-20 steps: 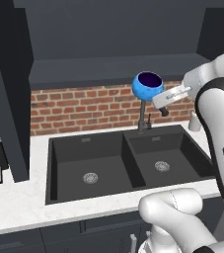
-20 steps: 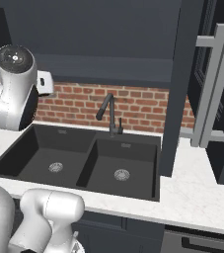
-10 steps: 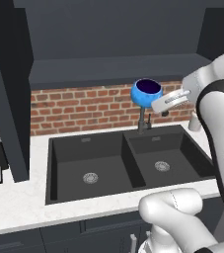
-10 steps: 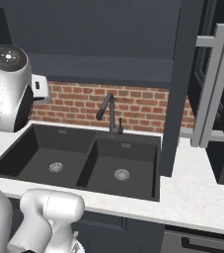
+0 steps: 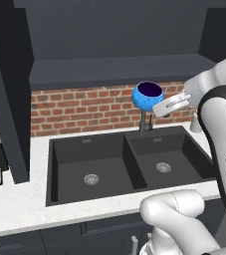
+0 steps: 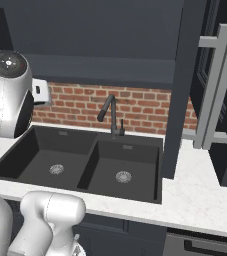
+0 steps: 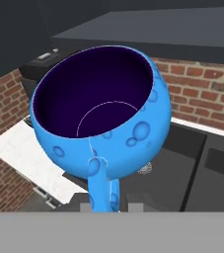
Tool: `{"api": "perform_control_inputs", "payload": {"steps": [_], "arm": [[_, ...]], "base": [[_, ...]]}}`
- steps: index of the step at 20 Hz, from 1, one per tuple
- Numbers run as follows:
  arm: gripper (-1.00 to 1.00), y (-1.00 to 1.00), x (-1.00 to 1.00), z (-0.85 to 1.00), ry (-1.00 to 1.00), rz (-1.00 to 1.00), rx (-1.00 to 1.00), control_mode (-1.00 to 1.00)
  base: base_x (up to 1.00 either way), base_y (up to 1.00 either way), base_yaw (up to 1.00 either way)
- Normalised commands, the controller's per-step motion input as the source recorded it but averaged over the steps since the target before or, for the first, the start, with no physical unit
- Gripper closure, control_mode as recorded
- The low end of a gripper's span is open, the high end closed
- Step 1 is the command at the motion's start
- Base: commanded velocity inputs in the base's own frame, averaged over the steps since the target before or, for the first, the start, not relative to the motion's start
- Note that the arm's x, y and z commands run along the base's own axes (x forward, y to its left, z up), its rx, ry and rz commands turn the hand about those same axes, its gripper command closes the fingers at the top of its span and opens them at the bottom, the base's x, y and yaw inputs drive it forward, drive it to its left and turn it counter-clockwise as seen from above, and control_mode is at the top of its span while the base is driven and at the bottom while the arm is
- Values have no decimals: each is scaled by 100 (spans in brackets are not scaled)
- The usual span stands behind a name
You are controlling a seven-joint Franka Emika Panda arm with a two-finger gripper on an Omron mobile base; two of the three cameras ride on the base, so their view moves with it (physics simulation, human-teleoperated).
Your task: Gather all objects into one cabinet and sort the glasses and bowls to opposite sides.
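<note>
Up in the air, we hold a bright blue cup (image 5: 147, 96), round-bellied with a dark purple inside, its mouth tipped upward. From the left base view it hangs above the black faucet (image 5: 145, 124), in front of the red brick wall (image 5: 84, 107) and just below the dark shelf (image 5: 119, 69) that runs over the bricks.

Our gripper (image 5: 160, 108) is clamped on the cup's handle (image 7: 101, 185). In the hand view that blue handle runs down from the cup's near side to between our finger tips, and the cup's dimpled outer wall and deep interior face us.

Below the cup sits a black double sink (image 5: 119, 164), two basins side by side, each with a round metal drain, set into a white speckled counter (image 5: 30, 209). Our white arm (image 5: 224, 129) reaches in from the right of that view.

From the right base view, the same faucet (image 6: 111, 116) stands behind the sink (image 6: 80, 162), and a dark cabinet door (image 6: 220, 95) with a long pale grey bar handle (image 6: 216, 90) stands open to the right.
</note>
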Motion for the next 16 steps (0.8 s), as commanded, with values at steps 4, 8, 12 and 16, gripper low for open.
{"api": "perform_control_inputs", "payload": {"steps": [4, 8, 12, 16], "arm": [[100, 0, 0, 0, 0, 0, 0, -100], [100, 0, 0, 0, 0, 0, 0, -100], [100, 0, 0, 0, 0, 0, 0, -100], [100, 0, -3, 0, 0, 0, 0, 100]], "base": [[0, 0, 0], [0, 0, 0], [0, 0, 0], [-13, 0, 0]]}}
